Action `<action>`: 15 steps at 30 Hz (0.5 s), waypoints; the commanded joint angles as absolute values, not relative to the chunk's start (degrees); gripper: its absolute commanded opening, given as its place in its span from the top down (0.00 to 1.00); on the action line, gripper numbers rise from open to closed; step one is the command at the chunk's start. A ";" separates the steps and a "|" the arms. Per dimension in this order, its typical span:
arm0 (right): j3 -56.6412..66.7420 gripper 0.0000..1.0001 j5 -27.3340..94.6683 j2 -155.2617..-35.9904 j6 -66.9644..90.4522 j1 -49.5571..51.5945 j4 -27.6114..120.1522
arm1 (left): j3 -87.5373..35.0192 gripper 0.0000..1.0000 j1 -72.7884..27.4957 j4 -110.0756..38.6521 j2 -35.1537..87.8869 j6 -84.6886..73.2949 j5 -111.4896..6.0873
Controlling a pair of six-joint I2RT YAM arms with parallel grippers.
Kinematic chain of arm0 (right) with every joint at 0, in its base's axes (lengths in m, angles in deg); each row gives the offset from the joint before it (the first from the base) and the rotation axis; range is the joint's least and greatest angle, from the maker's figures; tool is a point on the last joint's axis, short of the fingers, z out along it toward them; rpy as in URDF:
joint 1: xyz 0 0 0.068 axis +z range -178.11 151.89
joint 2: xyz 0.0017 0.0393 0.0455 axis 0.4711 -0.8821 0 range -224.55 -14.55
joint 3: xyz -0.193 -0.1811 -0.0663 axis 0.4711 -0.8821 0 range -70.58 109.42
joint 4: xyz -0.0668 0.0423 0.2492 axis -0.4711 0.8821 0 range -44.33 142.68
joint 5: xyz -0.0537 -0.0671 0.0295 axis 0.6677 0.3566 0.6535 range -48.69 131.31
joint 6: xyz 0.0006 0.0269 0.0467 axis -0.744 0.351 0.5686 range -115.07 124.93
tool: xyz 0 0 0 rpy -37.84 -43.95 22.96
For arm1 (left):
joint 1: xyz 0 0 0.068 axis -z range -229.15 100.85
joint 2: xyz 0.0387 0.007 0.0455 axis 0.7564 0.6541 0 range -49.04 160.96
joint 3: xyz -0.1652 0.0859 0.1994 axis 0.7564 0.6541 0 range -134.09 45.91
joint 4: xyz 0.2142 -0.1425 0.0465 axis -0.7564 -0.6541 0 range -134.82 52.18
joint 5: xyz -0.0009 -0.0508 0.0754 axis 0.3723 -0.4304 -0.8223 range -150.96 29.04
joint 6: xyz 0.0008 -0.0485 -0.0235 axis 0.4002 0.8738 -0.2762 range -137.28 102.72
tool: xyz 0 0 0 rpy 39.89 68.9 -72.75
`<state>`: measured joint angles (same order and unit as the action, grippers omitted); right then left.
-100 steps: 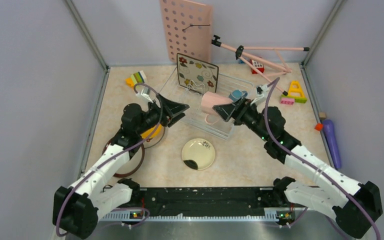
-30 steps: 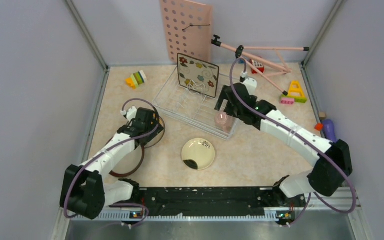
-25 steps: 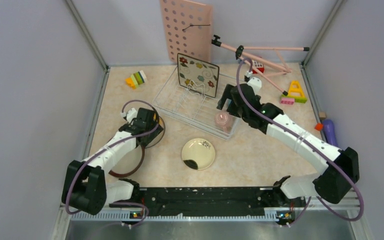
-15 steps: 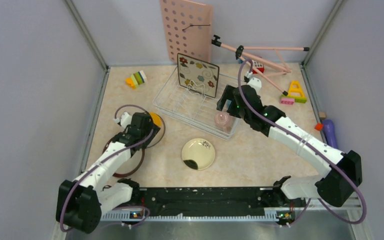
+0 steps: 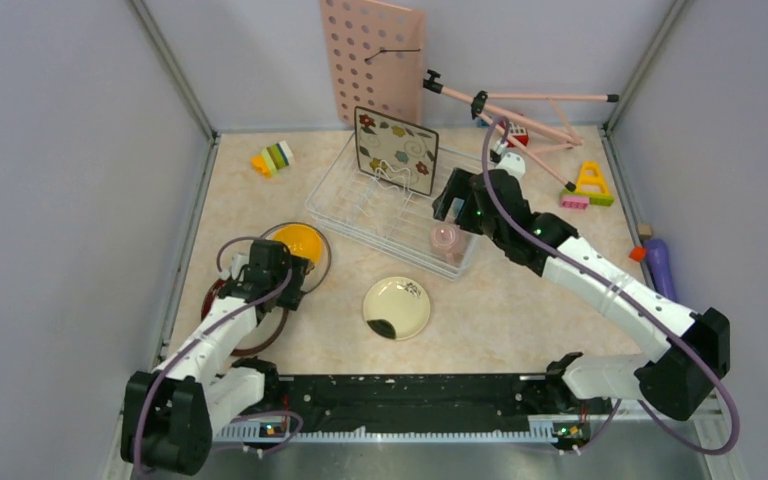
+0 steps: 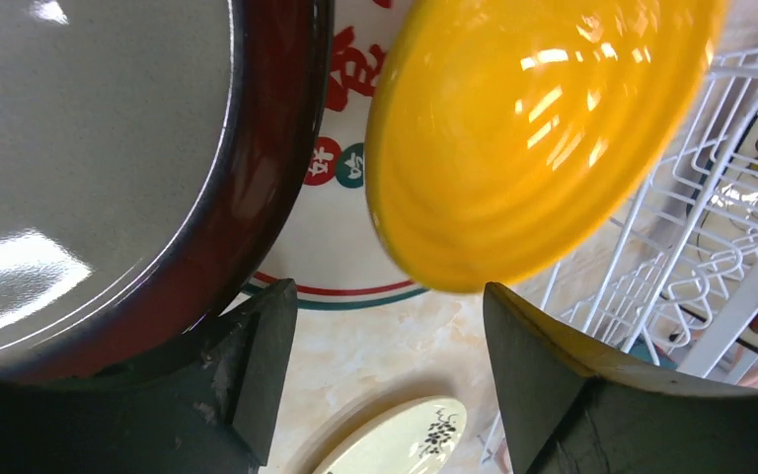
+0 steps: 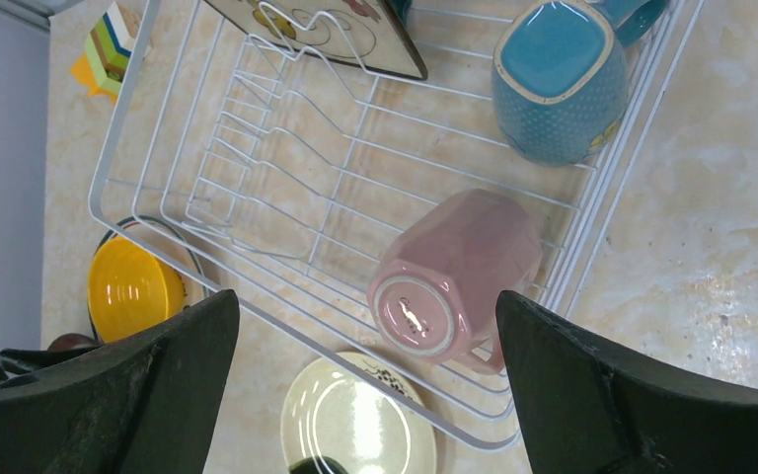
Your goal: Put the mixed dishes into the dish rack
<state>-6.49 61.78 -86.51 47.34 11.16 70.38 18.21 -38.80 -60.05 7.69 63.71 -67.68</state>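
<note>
Beige marble table (image 5: 520,300) lies under both my arms. My left gripper (image 6: 385,390) is wide open and holds nothing. The orange-yellow bowl (image 6: 533,138) sits just ahead of it, and the dark-red-rimmed plate (image 6: 262,148) is ahead on its left. My right gripper (image 7: 367,331) is wide open too, with nothing in it. It hangs over the dish rack (image 7: 286,168). The pink cup (image 7: 459,272) lies in the rack below its fingers, and the blue cup (image 7: 553,79) is farther ahead.

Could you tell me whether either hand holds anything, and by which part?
Nothing is held; the left hand and right hand are both open.
</note>
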 commanded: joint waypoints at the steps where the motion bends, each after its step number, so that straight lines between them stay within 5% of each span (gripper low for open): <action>1: -7.21 0.01 61.96 -83.76 46.25 11.46 68.02 | 19.46 0.26 -40.26 -56.59 10.01 67.92 -64.37; 10: -7.13 0.01 61.52 -83.55 45.97 11.53 67.75 | 20.04 0.34 -40.71 -55.70 7.02 68.07 -70.91; 15: -7.17 0.01 61.20 -83.71 45.89 11.46 67.38 | 20.85 0.63 -40.80 -54.01 4.80 68.74 -73.00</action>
<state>-7.23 61.41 -85.09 46.86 11.16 69.31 19.95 -40.44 -56.71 6.51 67.93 -69.74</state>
